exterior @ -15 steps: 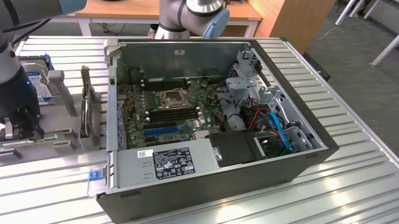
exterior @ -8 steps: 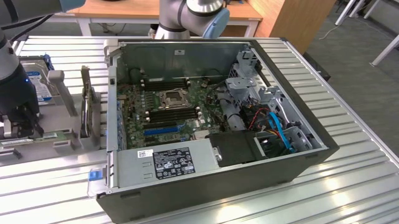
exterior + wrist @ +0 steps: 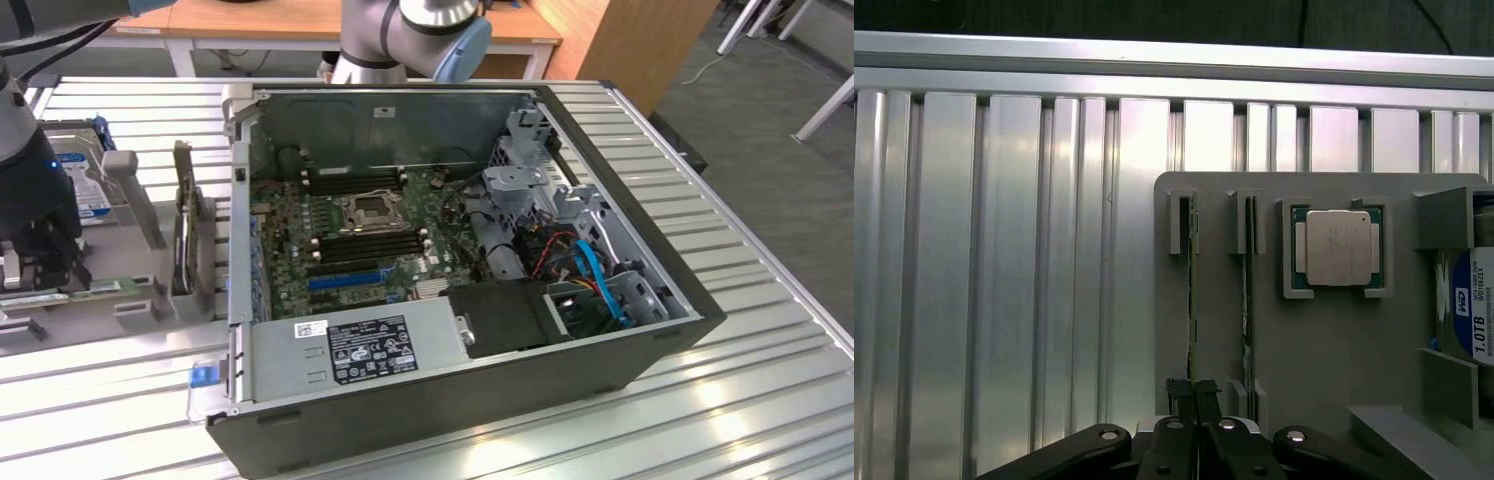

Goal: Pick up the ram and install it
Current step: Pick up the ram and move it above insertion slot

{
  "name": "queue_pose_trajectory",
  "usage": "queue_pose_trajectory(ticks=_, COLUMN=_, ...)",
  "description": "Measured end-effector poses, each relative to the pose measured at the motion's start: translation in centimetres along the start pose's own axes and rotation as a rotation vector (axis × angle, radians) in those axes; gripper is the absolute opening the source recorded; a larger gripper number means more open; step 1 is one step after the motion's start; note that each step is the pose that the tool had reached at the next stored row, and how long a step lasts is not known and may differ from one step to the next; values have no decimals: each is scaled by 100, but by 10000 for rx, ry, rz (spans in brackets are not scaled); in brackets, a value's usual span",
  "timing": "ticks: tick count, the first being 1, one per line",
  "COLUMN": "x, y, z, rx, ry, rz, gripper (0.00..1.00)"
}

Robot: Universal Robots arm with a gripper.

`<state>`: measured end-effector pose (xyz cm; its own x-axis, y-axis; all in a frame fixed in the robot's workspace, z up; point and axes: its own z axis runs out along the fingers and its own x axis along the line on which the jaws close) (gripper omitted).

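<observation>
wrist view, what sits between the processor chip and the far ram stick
Another ram stick, on edge in its own slot of the holder, between the ram and the processor chip; the wrist view shows it.

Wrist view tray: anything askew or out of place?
Nothing stands out. The ram and the second stick stand straight in the tray slots; the processor sits square in its pocket.
</observation>
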<state>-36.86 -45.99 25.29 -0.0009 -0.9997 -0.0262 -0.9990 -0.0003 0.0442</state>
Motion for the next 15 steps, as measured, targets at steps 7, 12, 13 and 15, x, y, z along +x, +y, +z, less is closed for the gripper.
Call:
queue_pose_trajectory(ticks=7, x=-2, y=-2, z=-56, rx=1, ry=0, rz=0, gripper=11)
queue_pose_trajectory(ticks=12, x=-2, y=-1, z=-97, rx=0, ry=0, rz=0, gripper=11)
queue_pose_trajectory(ticks=13, x=-3, y=0, z=-105, rx=1, ry=0, rz=0, gripper=11)
queue_pose_trajectory(ticks=15, x=-3, y=0, z=-120, rx=1, ry=0, rz=0, gripper=11)
